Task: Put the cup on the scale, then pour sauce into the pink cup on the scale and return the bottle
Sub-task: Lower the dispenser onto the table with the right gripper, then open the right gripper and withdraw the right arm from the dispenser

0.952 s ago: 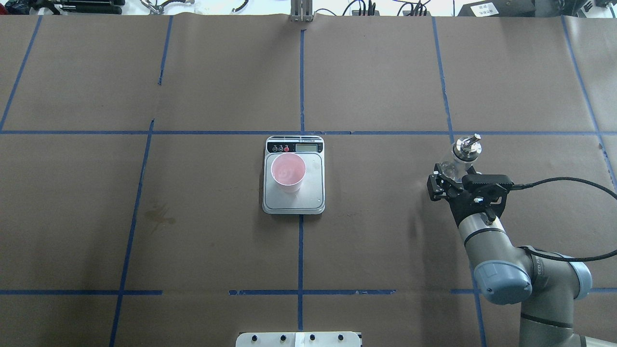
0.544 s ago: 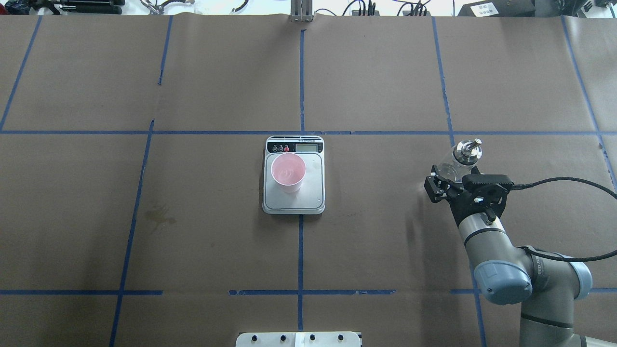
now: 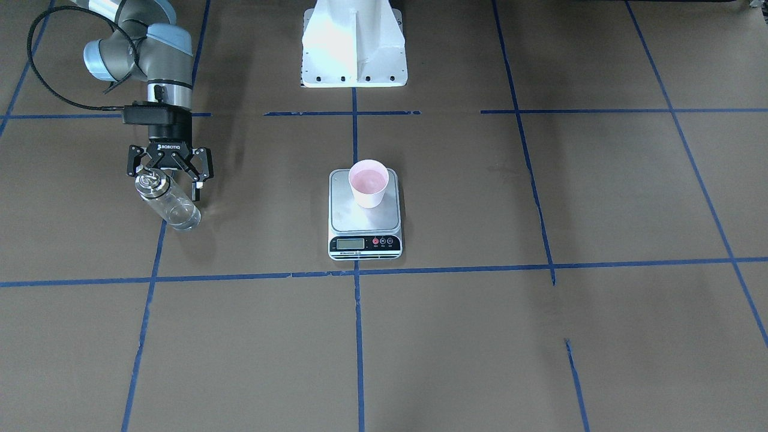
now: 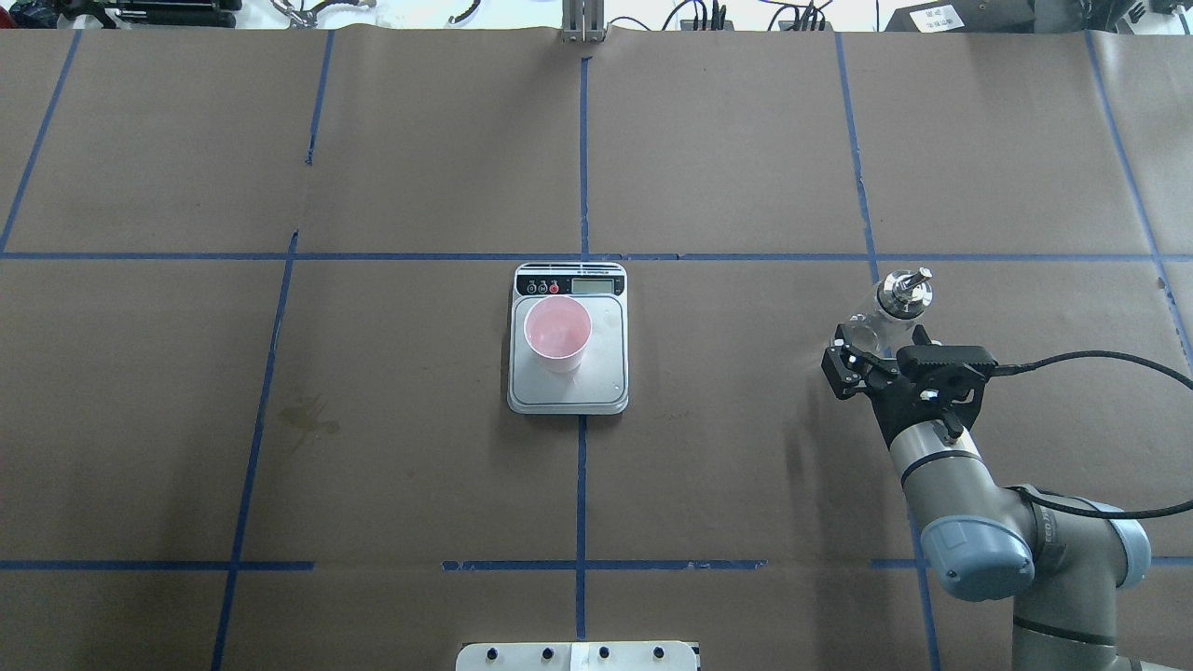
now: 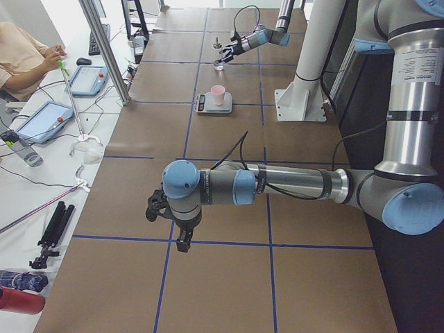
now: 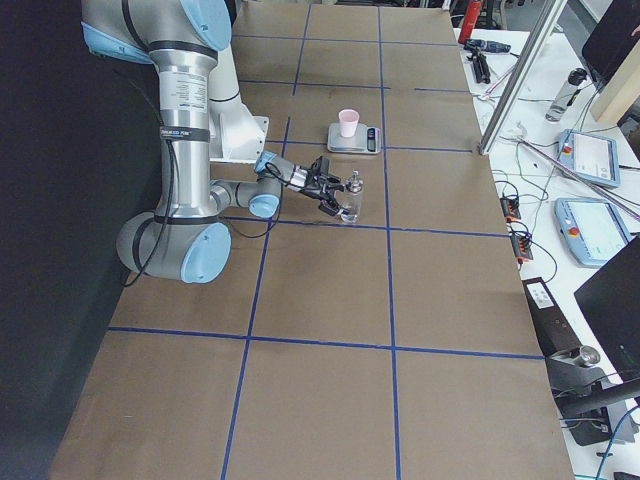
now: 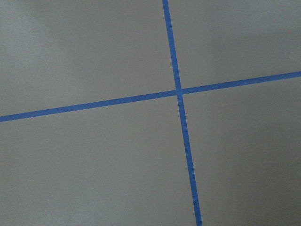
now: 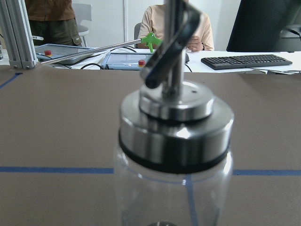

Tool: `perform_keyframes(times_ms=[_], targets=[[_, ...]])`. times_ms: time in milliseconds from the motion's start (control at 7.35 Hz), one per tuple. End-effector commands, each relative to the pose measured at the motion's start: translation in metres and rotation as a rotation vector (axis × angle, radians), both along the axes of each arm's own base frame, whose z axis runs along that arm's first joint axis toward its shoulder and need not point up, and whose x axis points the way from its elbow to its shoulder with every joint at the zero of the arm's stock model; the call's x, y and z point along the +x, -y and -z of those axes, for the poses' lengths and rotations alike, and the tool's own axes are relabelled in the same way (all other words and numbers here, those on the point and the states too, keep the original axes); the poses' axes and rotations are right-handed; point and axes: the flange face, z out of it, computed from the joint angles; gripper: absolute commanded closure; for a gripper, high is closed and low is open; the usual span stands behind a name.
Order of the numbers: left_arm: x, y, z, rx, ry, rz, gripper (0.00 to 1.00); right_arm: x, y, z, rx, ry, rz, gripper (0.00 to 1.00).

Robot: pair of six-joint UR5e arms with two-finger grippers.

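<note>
The pale pink cup (image 4: pixel 557 331) stands upright on the steel-grey scale (image 4: pixel 601 373), roughly in the middle; both also show in the front view, cup (image 3: pixel 368 183) on scale (image 3: pixel 345 216). The clear glass bottle (image 4: pixel 895 303) with its silver pourer cap stands on the table at the right. Its liquid is barely visible. My right gripper (image 4: pixel 876 347) is open just behind the bottle (image 3: pixel 171 207), fingers spread and holding nothing. The right wrist view shows the bottle (image 8: pixel 174 141) close up. My left gripper (image 5: pixel 166 222) hangs over bare table far from the scale; it is open.
The white robot base plate (image 3: pixel 354 60) sits at the near table edge. Blue tape lines cross the brown paper. A faint stain (image 4: pixel 308 415) marks the paper left of the scale. Operators sit at desks with tablets (image 5: pixel 87 76) beyond the far edge.
My right gripper has drawn back a little towards the robot, away from the bottle. The bottle stays standing on the table. The cup and scale have not moved.
</note>
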Motion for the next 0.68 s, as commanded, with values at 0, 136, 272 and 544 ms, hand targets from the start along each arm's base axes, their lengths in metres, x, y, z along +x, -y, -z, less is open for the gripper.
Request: perform_keyframes(times_ms=[0,136,272,544], targets=[[0.0,0.001,0.002,0.003,0.0,0.0,0.0,0.003,-0.018,0.004,0.021,0.016,0.003,0.0],[0.0,0.001,0.002,0.003,0.0,0.0,0.0,0.011,-0.032,0.002,0.03,0.018,0.008,0.0],[0.0,0.002,0.002,0.005,0.0,0.0,0.0,0.016,-0.042,-0.008,0.04,0.005,0.001,0.0],[0.0,0.003,0.003,0.006,0.001,-0.002,0.0,0.038,-0.054,-0.023,0.04,0.035,0.009,0.0]])
